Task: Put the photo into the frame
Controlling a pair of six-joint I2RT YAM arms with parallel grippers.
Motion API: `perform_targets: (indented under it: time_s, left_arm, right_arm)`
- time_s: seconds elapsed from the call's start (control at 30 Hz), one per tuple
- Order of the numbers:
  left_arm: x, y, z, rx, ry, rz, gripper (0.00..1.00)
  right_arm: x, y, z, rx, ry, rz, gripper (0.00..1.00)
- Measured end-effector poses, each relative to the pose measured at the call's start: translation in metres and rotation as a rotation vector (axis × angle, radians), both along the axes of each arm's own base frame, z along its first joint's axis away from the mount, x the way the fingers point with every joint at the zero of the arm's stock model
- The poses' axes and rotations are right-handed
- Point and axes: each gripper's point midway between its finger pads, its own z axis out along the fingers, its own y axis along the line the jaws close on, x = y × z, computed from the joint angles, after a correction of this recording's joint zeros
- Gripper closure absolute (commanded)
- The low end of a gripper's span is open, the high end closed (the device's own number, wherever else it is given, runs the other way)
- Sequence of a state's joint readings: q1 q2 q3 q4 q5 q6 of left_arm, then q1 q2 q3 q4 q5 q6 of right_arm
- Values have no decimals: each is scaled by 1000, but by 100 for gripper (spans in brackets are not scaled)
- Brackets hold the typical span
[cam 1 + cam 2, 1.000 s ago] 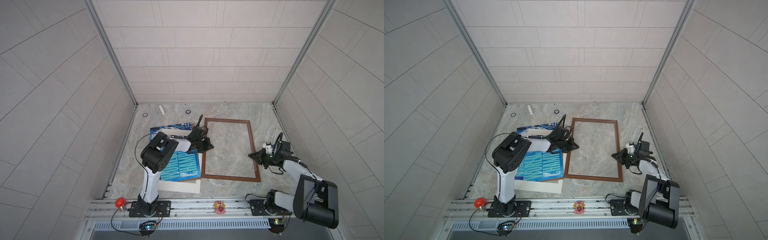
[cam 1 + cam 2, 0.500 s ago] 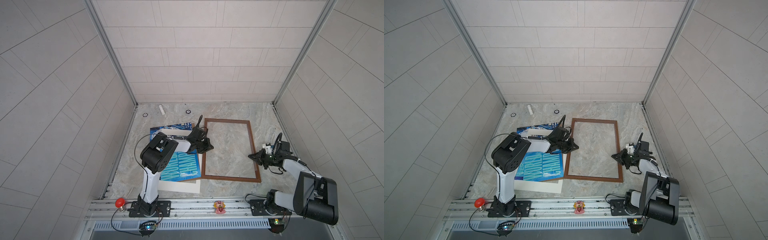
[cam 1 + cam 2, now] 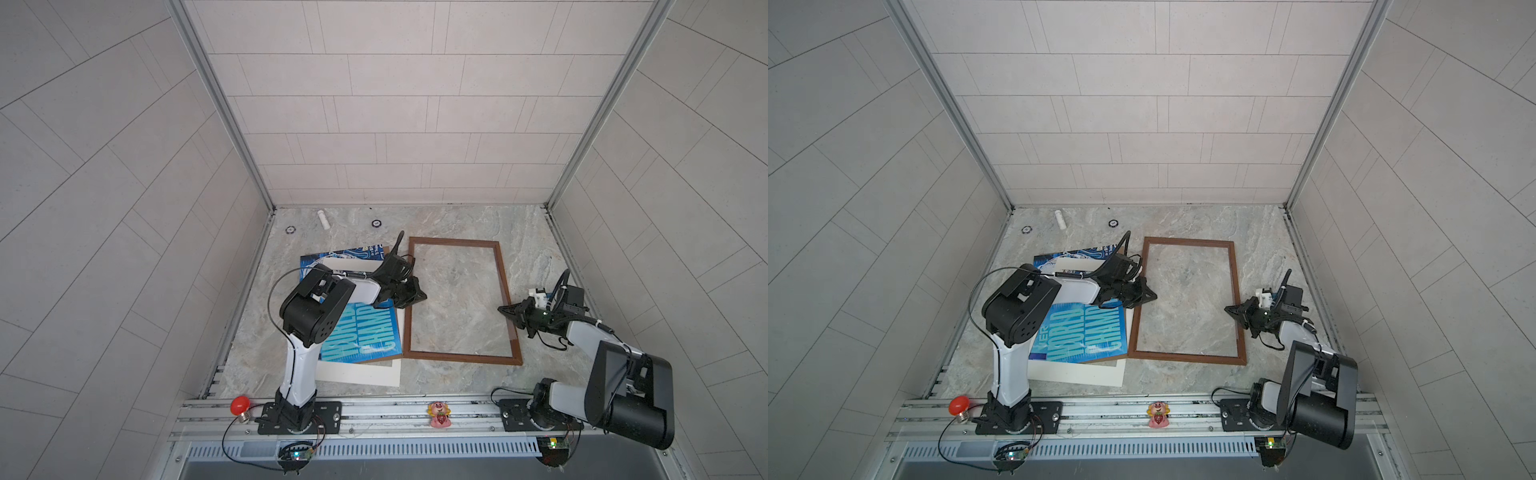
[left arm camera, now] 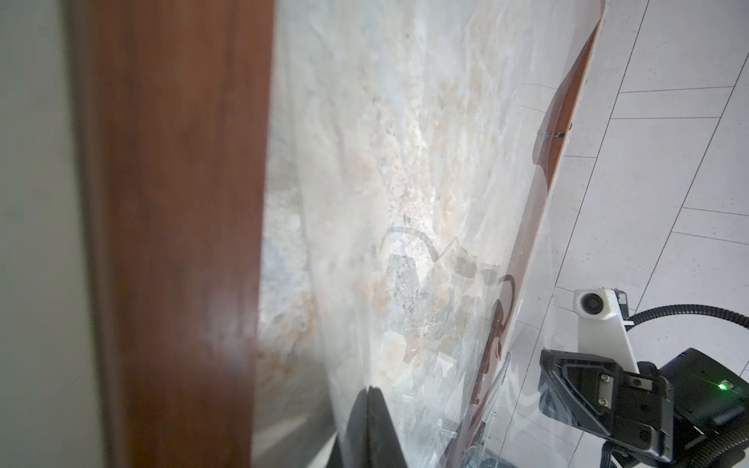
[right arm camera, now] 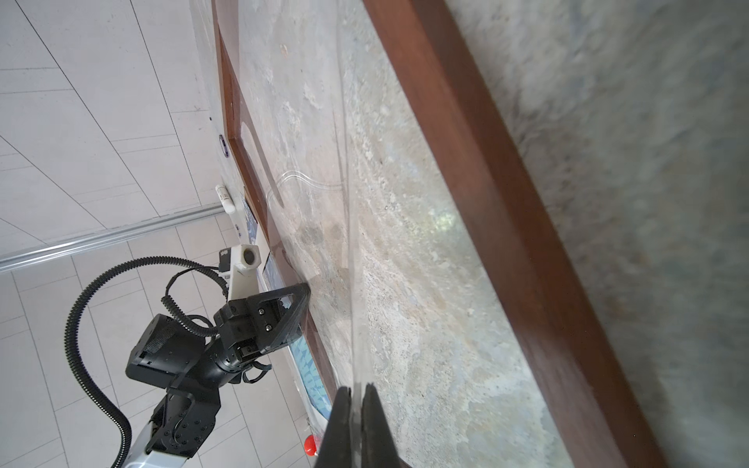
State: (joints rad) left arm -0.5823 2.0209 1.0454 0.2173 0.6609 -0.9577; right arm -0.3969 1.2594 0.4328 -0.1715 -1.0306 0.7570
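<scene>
Over the frame (image 3: pixel 461 357), left gripper (image 3: pixel 417 297) and right gripper (image 3: pixel 505 309) each clamp opposite edges of a clear pane (image 5: pixel 352 324); the photo (image 3: pixel 365 332) lies flat beside the frame's left rail, so probably the glazing step, and next the pane needs level seating.

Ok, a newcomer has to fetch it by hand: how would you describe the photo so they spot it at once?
Find the dark brown wooden frame lying on the marbled table. Left of it in both top views, flat sheets are stacked, the photo uppermost above a cream-white mat. It alone is blue, with pale teal block letters.
</scene>
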Motion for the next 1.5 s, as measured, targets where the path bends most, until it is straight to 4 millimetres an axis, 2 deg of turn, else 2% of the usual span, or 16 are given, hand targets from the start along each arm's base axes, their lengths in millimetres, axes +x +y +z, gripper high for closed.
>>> perform_targets:
  time_s: [0.77,1.5]
  left_arm:
    - [5,2,1,10,-7,18,100]
    - [5,3,0,16,-12,16,99]
  right_arm:
    - [2,-2,3,-43,-41,21,100]
    - [0,-7,-2,-111,-43,41,100]
